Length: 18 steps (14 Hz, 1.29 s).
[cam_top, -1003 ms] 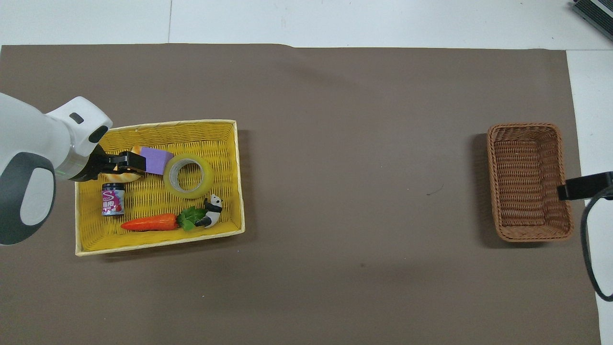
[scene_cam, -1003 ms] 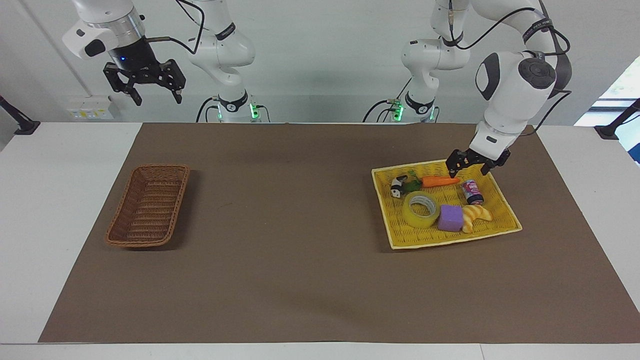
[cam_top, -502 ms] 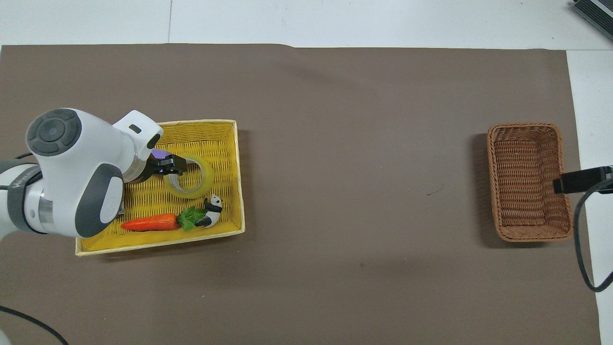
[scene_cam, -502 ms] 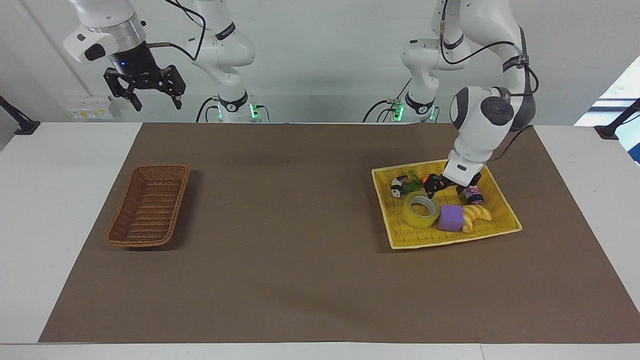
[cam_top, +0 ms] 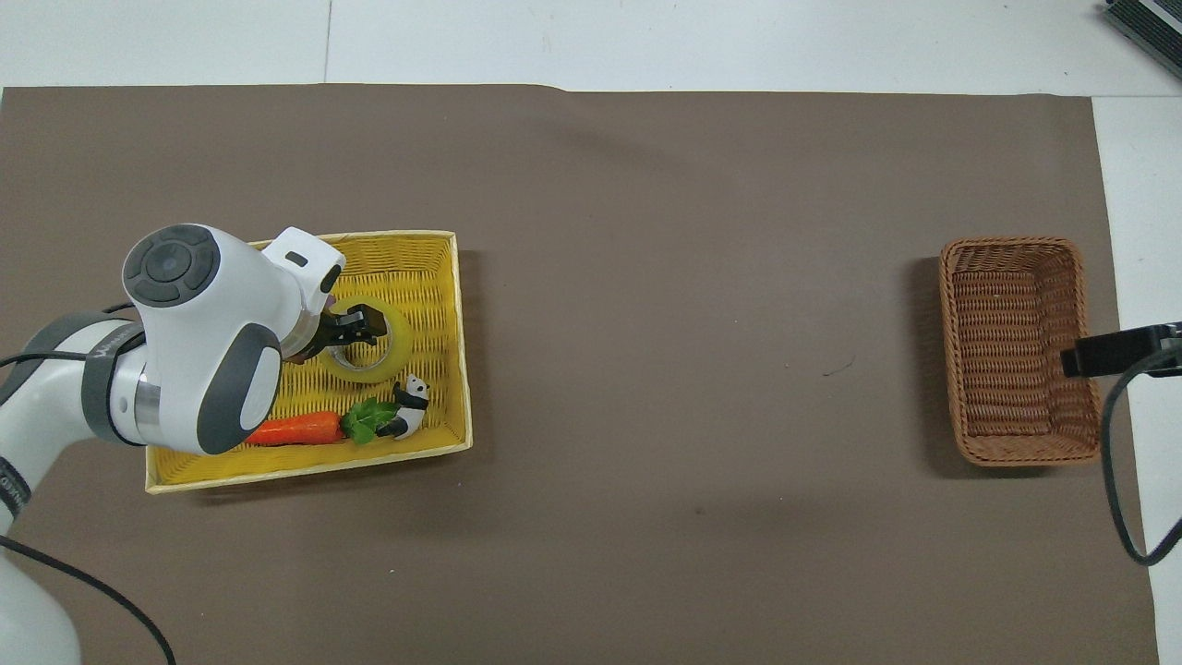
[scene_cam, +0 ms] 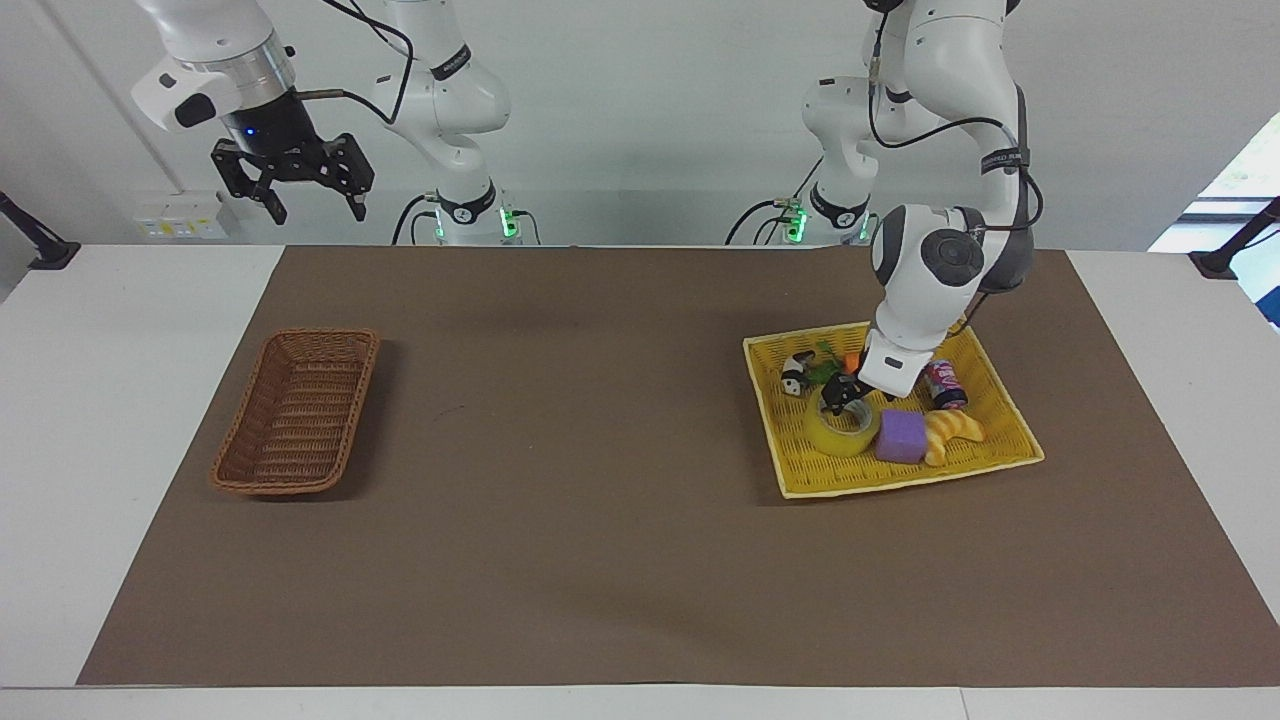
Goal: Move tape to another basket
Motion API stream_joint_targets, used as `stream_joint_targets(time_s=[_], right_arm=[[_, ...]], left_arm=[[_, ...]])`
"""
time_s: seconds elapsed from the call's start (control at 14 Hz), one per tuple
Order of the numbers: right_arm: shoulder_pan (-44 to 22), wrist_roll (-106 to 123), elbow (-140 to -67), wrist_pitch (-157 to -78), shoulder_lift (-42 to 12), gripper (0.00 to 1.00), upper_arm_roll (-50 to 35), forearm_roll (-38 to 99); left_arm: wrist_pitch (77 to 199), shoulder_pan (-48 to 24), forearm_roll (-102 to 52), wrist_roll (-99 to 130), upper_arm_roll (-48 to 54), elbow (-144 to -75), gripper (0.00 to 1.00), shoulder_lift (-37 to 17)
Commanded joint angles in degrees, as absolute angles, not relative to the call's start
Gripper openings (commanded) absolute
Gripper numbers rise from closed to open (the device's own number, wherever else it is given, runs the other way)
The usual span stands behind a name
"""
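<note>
The tape (scene_cam: 840, 432), a yellow roll with a pale core, lies flat in the yellow woven tray (scene_cam: 905, 483) toward the left arm's end of the table; it also shows in the overhead view (cam_top: 383, 356). My left gripper (scene_cam: 846, 398) is open and down at the roll's top, at the side nearer the purple cube; it also shows in the overhead view (cam_top: 355, 327). The brown wicker basket (scene_cam: 245, 440) stands empty toward the right arm's end. My right gripper (scene_cam: 312, 203) waits open, high above the basket's end of the table.
In the tray beside the tape are a purple cube (scene_cam: 902, 437), a bread piece (scene_cam: 957, 428), a small can (scene_cam: 945, 384), a carrot (cam_top: 295, 429) and a panda figure (cam_top: 407, 406). Brown mat covers the table between tray and basket (cam_top: 1016, 244).
My left gripper has moved from over the tray's end farther from the basket, across and down onto the tape. The right gripper has barely shifted.
</note>
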<state>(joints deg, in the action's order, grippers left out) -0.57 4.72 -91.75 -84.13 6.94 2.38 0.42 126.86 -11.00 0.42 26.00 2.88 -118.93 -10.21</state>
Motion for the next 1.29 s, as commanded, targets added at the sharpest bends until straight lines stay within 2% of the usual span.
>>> stream_joint_targets(time_s=[0.0,0.07,0.14,0.43,0.65,1.0,1.22], right_arm=[[0.17,8.34,-93.87,-85.08,8.61,1.00,2.28,0.97],[0.18,9.39,-93.87,-84.99,8.61,1.00,2.37,0.97],[0.18,10.01,-93.87,-84.90,8.61,1.00,2.37,0.97],[0.18,9.84,-93.95,-84.99,8.61,1.00,2.37,0.97],[0.09,9.67,-94.13,-85.08,8.70,1.00,2.37,0.97],[-0.70,9.84,-95.01,-84.64,8.79,1.00,2.11,2.37],[-0.70,9.05,-97.37,-84.46,9.14,1.00,2.20,11.50]], left_arm=[[131.47,-11.60,0.70,26.81,2.20,-121.55,0.65,-11.68],[131.75,-11.60,0.70,26.89,2.20,-121.55,0.22,-12.30],[131.66,-11.69,0.70,27.07,2.20,-121.20,0.00,-12.65],[126.50,-11.69,-0.08,27.77,2.20,-117.88,0.00,-11.78],[116.75,-12.30,-0.44,27.86,2.20,-111.55,0.00,-10.99],[108.03,-11.78,-0.44,27.69,2.20,-104.42,0.00,-10.64],[105.47,-11.60,-0.44,26.98,2.11,-103.36,0.00,-7.57]])
